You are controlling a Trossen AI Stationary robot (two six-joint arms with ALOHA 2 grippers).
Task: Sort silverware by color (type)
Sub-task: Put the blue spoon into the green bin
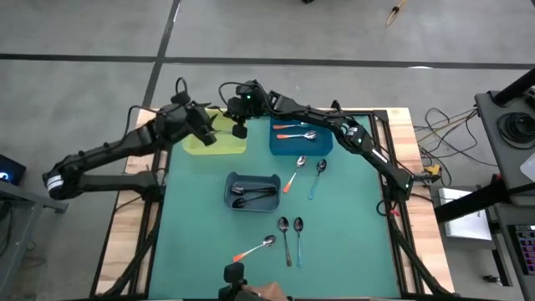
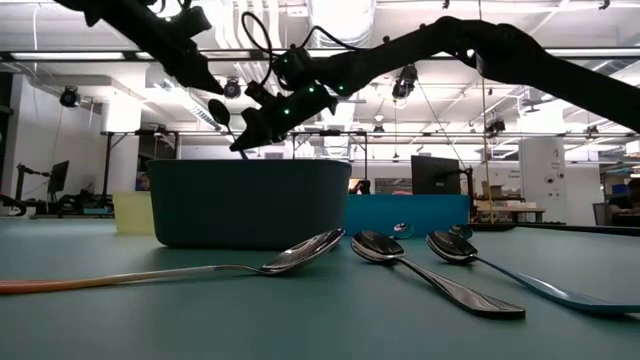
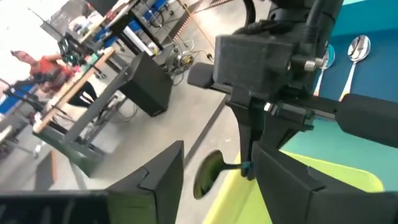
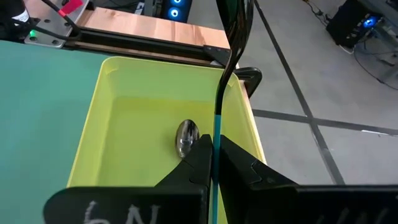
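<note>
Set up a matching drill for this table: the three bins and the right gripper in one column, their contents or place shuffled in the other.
1. yellow bin
2. blue bin
3. grey bin
4. right gripper

A. orange-handled spoons inside
B. dark spoons inside
C. shut on a blue-handled spoon
D. leftmost bin

Pairs: 1-D, 2-A, 3-B, 4-C

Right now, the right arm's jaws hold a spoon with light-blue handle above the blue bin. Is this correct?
Almost, only the bin is wrong. The right arm's jaws are shut on the light-blue-handled spoon above the yellow-green bin, where another spoon's bowl already lies. The right wrist view shows this most clearly, and the high view agrees.
</note>
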